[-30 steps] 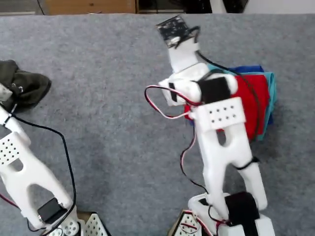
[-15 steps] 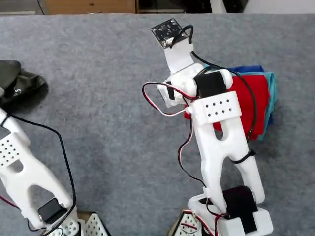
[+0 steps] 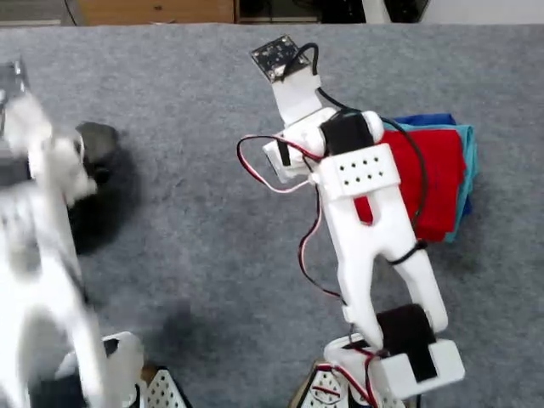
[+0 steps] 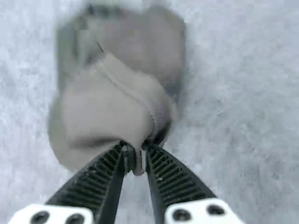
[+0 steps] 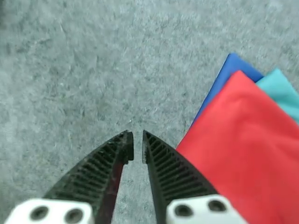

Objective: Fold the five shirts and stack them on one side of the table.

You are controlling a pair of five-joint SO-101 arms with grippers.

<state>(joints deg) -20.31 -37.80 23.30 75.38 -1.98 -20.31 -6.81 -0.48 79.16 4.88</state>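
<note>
Left of the bench (image 3: 204, 102): a bunched dark shirt (image 3: 98, 144); the left wrist view adds that the left gripper (image 4: 135, 158) is clamped on its edge. Right: the right gripper (image 5: 138, 142), jaws almost together and empty, hangs over bare bench just beside the red shirt (image 5: 243, 154) topping the folded stack (image 3: 463, 144).

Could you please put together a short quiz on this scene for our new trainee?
1. True or false: the left gripper holds the dark shirt between its fingers.
2. Which colour lies on top of the folded stack? A) blue B) red C) teal
3. Fill in: the right gripper hovers over the bare grey ____, beside the stack.
Key: 1 true; 2 B; 3 table.
</note>
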